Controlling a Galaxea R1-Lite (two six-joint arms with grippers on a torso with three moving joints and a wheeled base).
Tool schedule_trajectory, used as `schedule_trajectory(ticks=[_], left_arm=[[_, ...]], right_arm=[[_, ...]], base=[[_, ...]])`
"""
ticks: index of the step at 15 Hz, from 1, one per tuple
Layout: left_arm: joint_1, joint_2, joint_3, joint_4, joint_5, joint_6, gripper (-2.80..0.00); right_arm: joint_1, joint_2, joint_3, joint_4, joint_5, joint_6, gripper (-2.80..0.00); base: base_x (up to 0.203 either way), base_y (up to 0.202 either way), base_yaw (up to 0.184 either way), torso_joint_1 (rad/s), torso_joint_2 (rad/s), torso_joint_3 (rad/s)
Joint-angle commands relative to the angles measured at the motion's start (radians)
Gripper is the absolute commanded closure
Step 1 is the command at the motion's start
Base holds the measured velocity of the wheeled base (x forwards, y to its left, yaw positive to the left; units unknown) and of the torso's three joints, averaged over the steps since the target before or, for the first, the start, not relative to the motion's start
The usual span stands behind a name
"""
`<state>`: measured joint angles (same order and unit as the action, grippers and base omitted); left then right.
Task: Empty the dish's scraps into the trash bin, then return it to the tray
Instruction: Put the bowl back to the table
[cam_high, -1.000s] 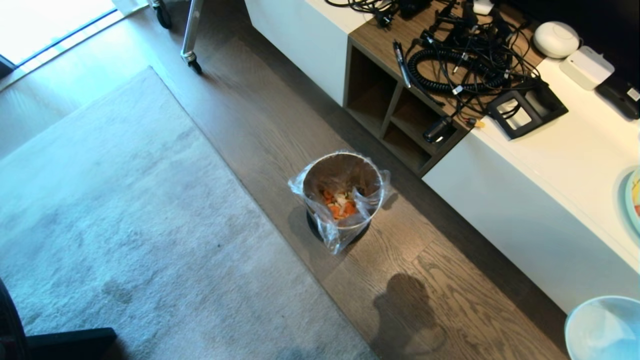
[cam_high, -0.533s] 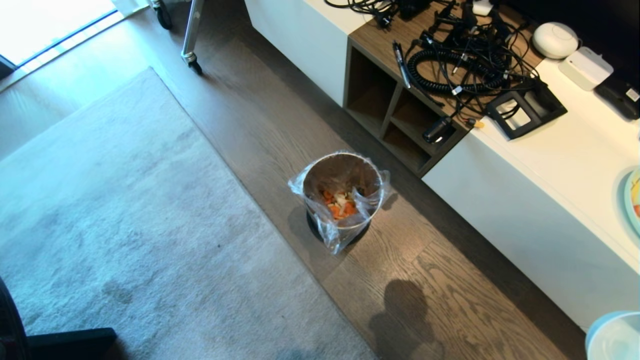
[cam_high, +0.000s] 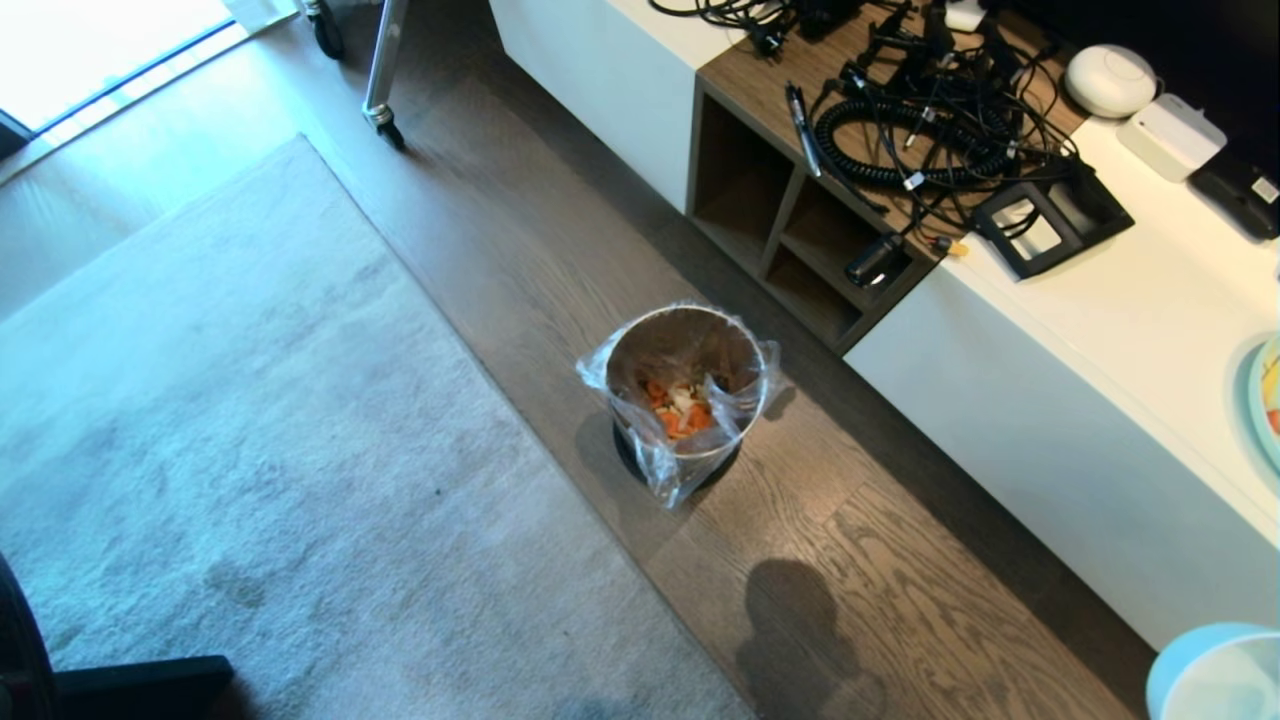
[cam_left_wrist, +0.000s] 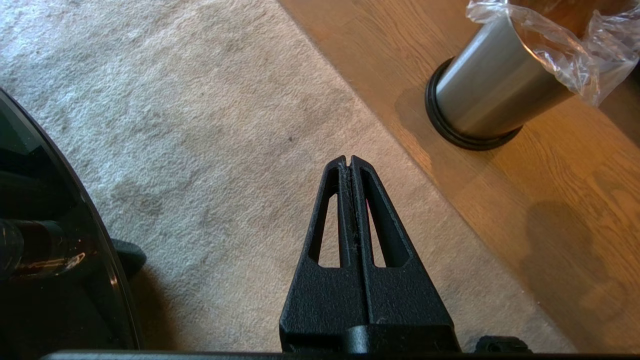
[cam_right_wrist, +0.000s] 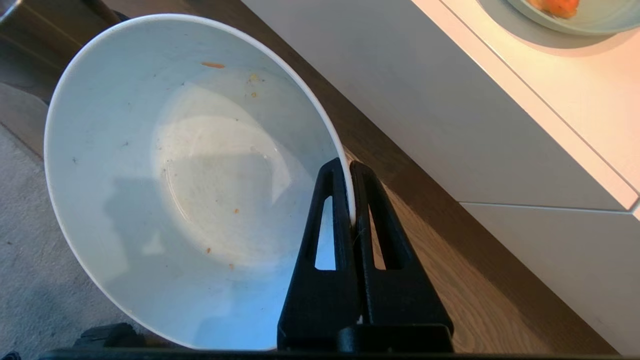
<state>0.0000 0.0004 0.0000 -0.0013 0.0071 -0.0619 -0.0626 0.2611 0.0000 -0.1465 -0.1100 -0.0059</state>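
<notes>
White cabinet (cam_high: 1050, 440) stands right of bin (cam_high: 686, 400); right tool (cam_right_wrist: 350, 167) pinches near-empty bowl (cam_right_wrist: 190, 175); left tool (cam_left_wrist: 348, 161) pressed together.

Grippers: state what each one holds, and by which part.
The right gripper pinches the dish by its rim, one finger inside, one outside. The left gripper is shut on nothing.
</notes>
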Motion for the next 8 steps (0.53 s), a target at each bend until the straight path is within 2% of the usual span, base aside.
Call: schedule_trajectory(ticks=[1, 5, 7, 8], left_arm=[[0.0, 0.0, 0.0, 0.0, 0.001, -0.001, 0.0], [0.0, 0.0, 0.0, 0.0, 0.001, -0.001, 0.0], [0.0, 0.0, 0.0, 0.0, 0.001, -0.001, 0.0], [0.0, 0.0, 0.0, 0.0, 0.001, -0.001, 0.0]], right_arm=[[0.037, -0.07, -0.002, 0.006, 0.009, 0.001, 0.0], [0.055, -0.229, -0.003, 0.059, 0.069, -0.008, 0.0], [0.058, -0.261, 0.0, 0.148, 0.118, -0.103, 0.0], [0.058, -0.26, 0.0, 0.148, 0.12, -0.101, 0.0]], base=[[0.0, 0.0, 0.0, 0.0, 0.0, 0.0], [0.0, 0.0, 0.0, 0.0, 0.0, 0.0], [0.0, 0.0, 0.0, 0.0, 0.0, 0.0], [0.0, 0.0, 0.0, 0.0, 0.0, 0.0]])
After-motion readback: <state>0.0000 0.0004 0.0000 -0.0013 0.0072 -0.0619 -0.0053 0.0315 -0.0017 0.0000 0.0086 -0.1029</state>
